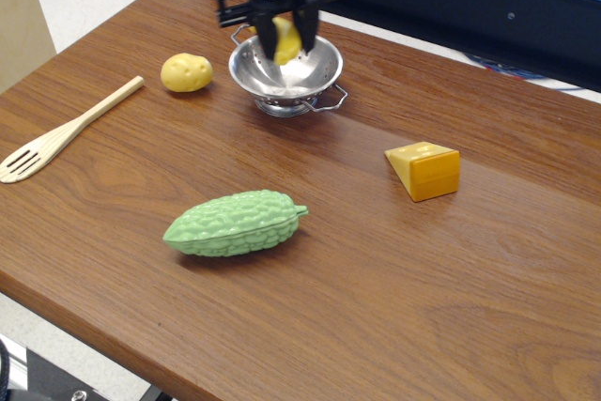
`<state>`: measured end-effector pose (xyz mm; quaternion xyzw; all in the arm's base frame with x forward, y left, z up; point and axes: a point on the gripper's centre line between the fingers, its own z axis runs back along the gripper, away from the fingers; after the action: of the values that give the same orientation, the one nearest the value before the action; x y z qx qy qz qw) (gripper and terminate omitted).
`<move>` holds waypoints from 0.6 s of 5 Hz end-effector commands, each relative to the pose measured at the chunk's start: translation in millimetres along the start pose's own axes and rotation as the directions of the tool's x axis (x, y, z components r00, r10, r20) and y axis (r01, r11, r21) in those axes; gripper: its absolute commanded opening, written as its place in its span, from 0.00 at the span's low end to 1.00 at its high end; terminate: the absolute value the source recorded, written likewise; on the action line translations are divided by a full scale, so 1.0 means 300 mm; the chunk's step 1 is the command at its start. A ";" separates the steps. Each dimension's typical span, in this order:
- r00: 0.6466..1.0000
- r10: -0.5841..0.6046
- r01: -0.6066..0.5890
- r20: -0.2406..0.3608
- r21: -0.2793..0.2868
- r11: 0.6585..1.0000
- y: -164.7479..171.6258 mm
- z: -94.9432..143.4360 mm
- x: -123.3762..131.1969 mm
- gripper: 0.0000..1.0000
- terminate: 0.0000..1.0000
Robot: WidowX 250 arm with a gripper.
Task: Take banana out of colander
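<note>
Observation.image view shows a brown wooden table (394, 260) seen from its front edge. Toward the far side sits the colander (286, 73), a shiny steel bowl with small holes and a wire loop handle on its right. Directly above the colander's bowl hangs a black gripper (285, 37), pointing straight down, its two dark fingers (308, 25) closed around the banana (286, 40). The banana is a small smooth yellow piece, held clear of the colander's inside, roughly level with the rim; the steel floor of the bowl shows bare beneath it. Just left of the colander lies a round yellow potato (186, 72), apart from it. Further left of the colander, a pale wooden slotted spoon (66, 132) lies at a slant, its handle end pointing toward the potato. Well in front of the colander, nearer the viewer, rests a bumpy green gourd (235, 223). To the right of the colander and nearer the viewer sits an orange-yellow cheese wedge (425, 170).
</note>
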<state>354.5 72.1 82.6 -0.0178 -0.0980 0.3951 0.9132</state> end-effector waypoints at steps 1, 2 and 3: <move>0.985 -0.167 0.167 0.039 0.004 0.986 0.229 0.025 -0.023 0.00 0.00; 0.971 -0.239 0.239 0.029 0.020 0.971 0.342 -0.020 -0.044 0.00 0.00; 0.957 -0.289 0.288 0.019 0.052 0.956 0.429 -0.070 -0.057 0.00 0.00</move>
<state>243.9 139.0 29.4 0.0197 -0.0820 0.2576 0.9626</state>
